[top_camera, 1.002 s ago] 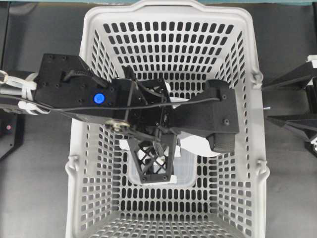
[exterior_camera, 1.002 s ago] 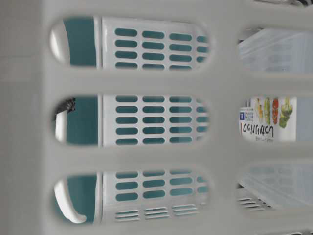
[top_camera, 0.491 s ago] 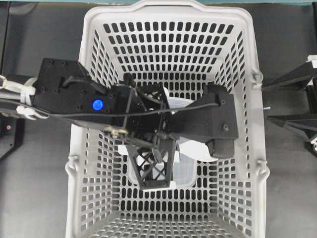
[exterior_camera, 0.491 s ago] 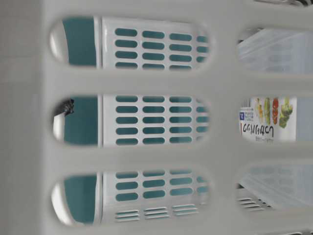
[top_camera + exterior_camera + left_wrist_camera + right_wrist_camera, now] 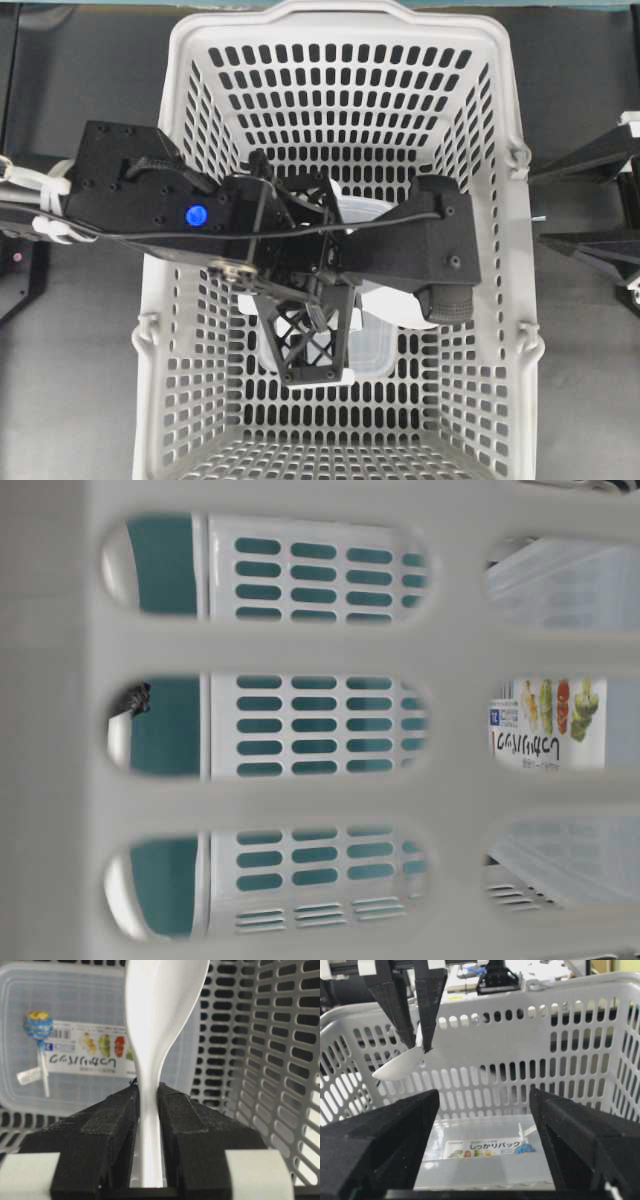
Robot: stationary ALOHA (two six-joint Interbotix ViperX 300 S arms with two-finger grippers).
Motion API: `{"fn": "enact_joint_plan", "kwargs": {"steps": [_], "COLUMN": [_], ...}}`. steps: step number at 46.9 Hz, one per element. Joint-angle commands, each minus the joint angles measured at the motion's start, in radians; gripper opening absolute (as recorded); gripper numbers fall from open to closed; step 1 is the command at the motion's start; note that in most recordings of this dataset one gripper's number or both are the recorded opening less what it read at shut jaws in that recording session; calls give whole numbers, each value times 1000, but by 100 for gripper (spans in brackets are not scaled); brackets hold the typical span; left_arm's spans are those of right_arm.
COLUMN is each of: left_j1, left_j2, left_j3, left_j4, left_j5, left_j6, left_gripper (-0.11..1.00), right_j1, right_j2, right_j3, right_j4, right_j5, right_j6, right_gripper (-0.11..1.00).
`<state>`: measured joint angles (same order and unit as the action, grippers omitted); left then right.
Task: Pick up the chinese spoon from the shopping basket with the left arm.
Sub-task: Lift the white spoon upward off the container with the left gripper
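My left gripper [image 5: 315, 372], on the arm with the blue light, is inside the light-grey shopping basket [image 5: 500, 120]. It is shut on the handle of the white chinese spoon [image 5: 160, 1005]. In the left wrist view the jaws [image 5: 148, 1087] pinch the handle and the bowl points away. In the right wrist view the left gripper [image 5: 420, 1047] holds the spoon [image 5: 400, 1066] in the air above the basket floor. In the overhead view the arm mostly hides the spoon. My right gripper [image 5: 537, 208] is open and empty outside the basket's right rim, and its jaws [image 5: 484, 1092] stand wide apart.
A clear labelled food container [image 5: 375, 350] lies on the basket floor below the spoon; it also shows in the left wrist view [image 5: 75, 1010] and the right wrist view [image 5: 485, 1160]. A lollipop [image 5: 38, 1027] lies on its lid. The slotted basket wall [image 5: 270, 1060] is close beside the spoon.
My left gripper, still shut on the spoon, has shifted slightly toward the bottom of the overhead view. A white shape in the table-level view's lower left slot has shrunk. The right arm has not moved.
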<state>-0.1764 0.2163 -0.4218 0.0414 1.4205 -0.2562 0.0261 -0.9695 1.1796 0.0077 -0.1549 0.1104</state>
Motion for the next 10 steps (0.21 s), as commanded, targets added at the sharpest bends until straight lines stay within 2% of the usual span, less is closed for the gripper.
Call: {"fn": "enact_joint_plan", "kwargs": {"steps": [1, 10], "left_j1": [-3, -3], "left_j2": [-17, -17], "left_j3": [-26, -26], "left_j4": [2, 2], "left_j5": [-3, -3], "left_j6": [-2, -2], "left_gripper": [12, 12], "right_j1": [2, 3], "right_j2": [6, 6], "right_j3": [-17, -17], "right_j4": [3, 2], "right_j5": [-9, -8], "right_j6": [2, 2], "right_gripper": [70, 70]}}
